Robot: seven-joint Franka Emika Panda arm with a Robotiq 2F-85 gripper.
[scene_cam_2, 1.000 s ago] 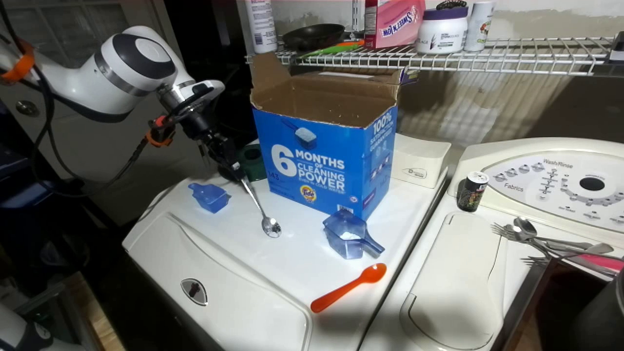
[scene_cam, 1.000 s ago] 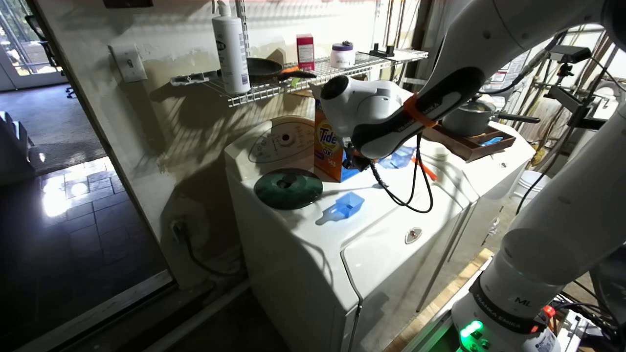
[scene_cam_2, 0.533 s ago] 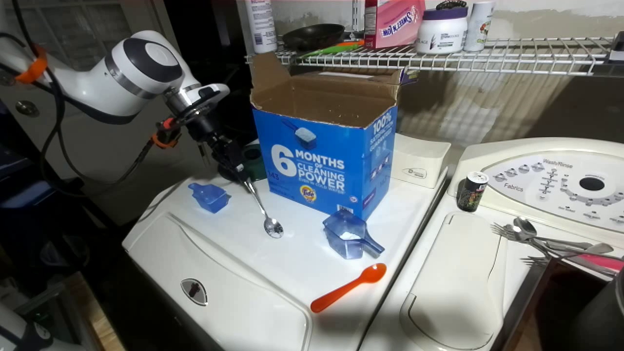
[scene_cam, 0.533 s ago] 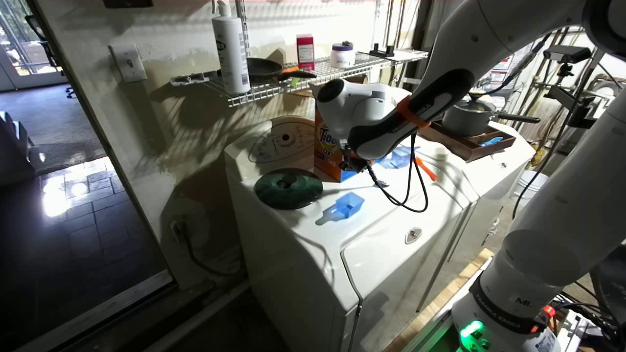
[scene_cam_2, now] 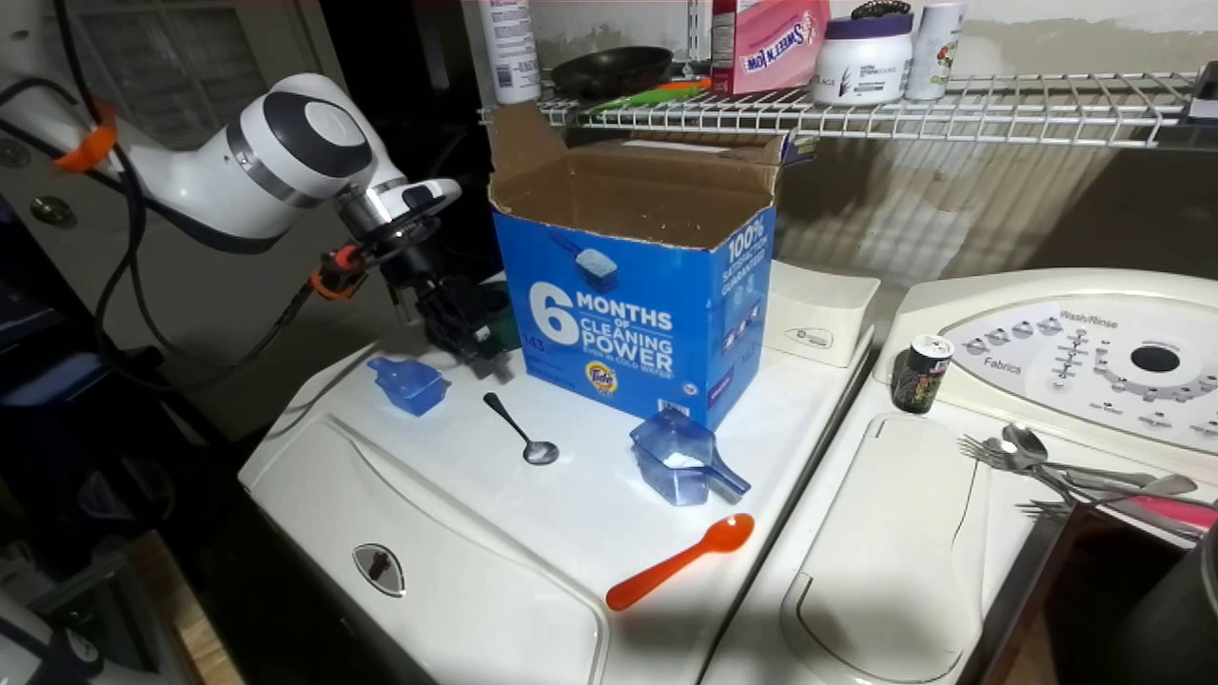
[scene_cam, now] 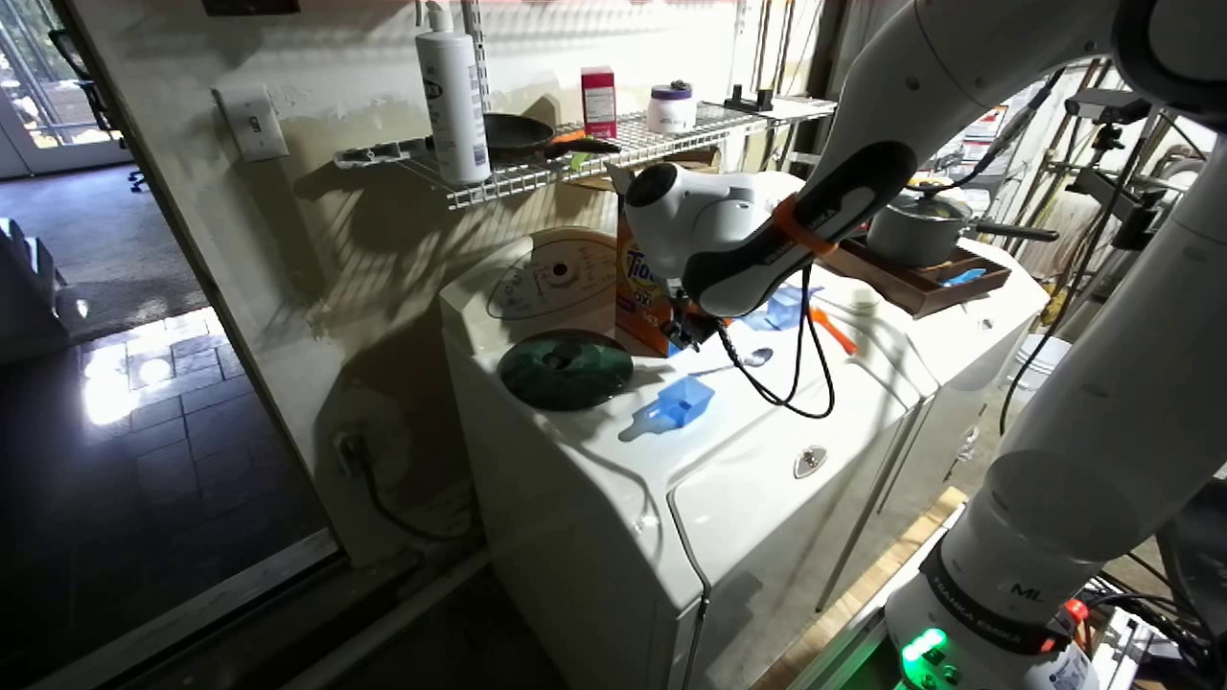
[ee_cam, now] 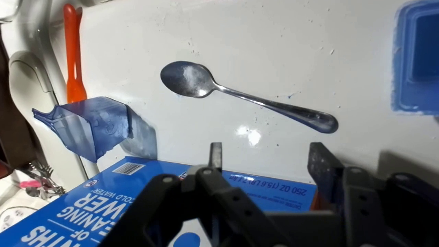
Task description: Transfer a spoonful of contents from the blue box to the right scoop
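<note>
nearest in an exterior view, an orange spoon (scene_cam_2: 680,563) is lying loose. just beyond it, the right scoop (scene_cam_2: 671,483) is sitting on the white machine top (scene_cam_2: 552,523), with white powder (scene_cam_2: 681,460) showing inside. farther and to the left, a metal spoon (scene_cam_2: 521,435) is lying flat, its bowl looking only dusted. past its handle end my gripper (ee_cam: 267,157) is hovering, fingers well apart, nothing between them. beyond, the blue box (scene_cam_2: 609,314) is standing upright and open, just to the right of the fingers; i'm not seeing its floor. i'm judging the transfer done and the step a clean retreat: i'm favouring a slow lift straight up, with fingers spread so they aren't snagging the handle, then a swing left, high over the brighter blue scoop (scene_cam_2: 411,388).
</note>
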